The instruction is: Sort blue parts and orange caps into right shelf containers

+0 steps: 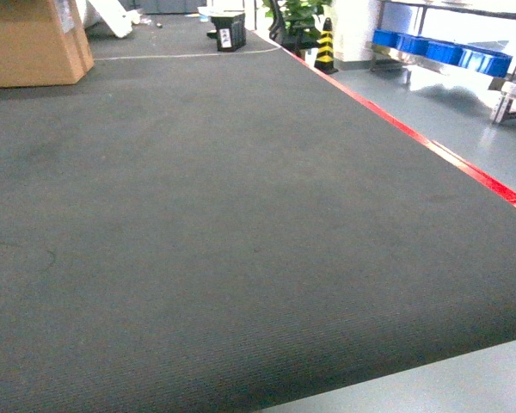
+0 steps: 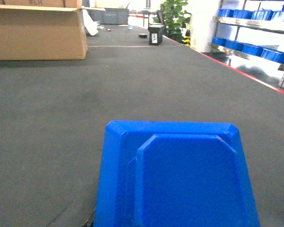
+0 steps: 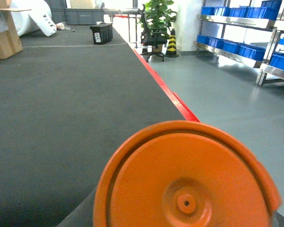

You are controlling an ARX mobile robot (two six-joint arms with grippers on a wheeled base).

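Blue part and orange cap fill the wrist views; shelf far off to the right

Left wrist view: blue part (image 2: 180, 175) close under the lens, over dark grey mat (image 2: 61, 118); no gripper fingers visible, grip cannot be told. Right wrist view: orange cap (image 3: 184, 179) likewise close, near the mat's red edge strip (image 3: 165, 92); grip cannot be told. Farther: cardboard box (image 1: 30, 43), black crate (image 1: 230, 33), striped cone (image 1: 326, 47), potted plant (image 3: 156, 14). Far right: steel shelf (image 3: 236, 21) holding blue containers (image 3: 251, 51)
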